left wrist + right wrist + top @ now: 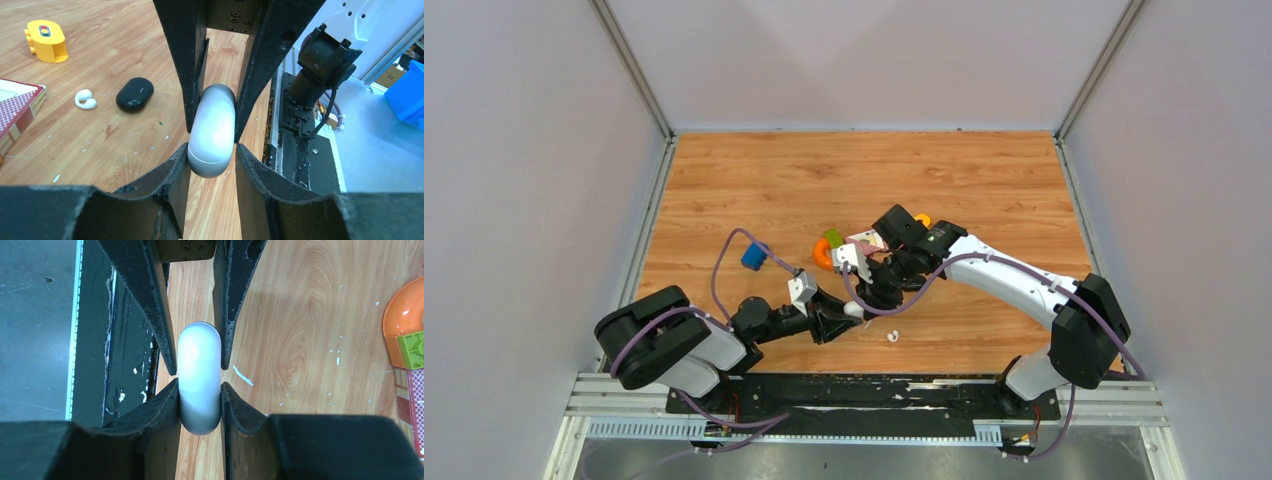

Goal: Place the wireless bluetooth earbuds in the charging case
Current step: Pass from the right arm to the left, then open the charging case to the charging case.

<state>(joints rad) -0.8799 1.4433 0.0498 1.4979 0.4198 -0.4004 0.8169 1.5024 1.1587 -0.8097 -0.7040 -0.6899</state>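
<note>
Both pincers are clamped on the same glossy white oval plastic charging case (854,309), low and centre in the overhead view. The left pincer (212,154) squeezes one end and the right pincer (200,386) the other, their fingers almost meeting. The case looks closed; a thin seam shows near its lower end in the left wrist view.

The likeliest trouble is slip. The shell is smooth and rounded, and each pincer bears on a curved flank, so extra squeeze or a small twist could squirt it out onto the wood-grain worktop (824,170). If the two arms pull or turn unevenly to work the lid open, one grip may let go, or the crowded fingers may collide.

With both pincers occupied, nothing is free for the small white plastic earbud (85,98), which lies on the worktop just right of the case in the overhead view. In the left wrist view it sits at left, beside a black oval plastic case (134,94). A dropped case could knock the bud away. No other buds are visible.
</note>
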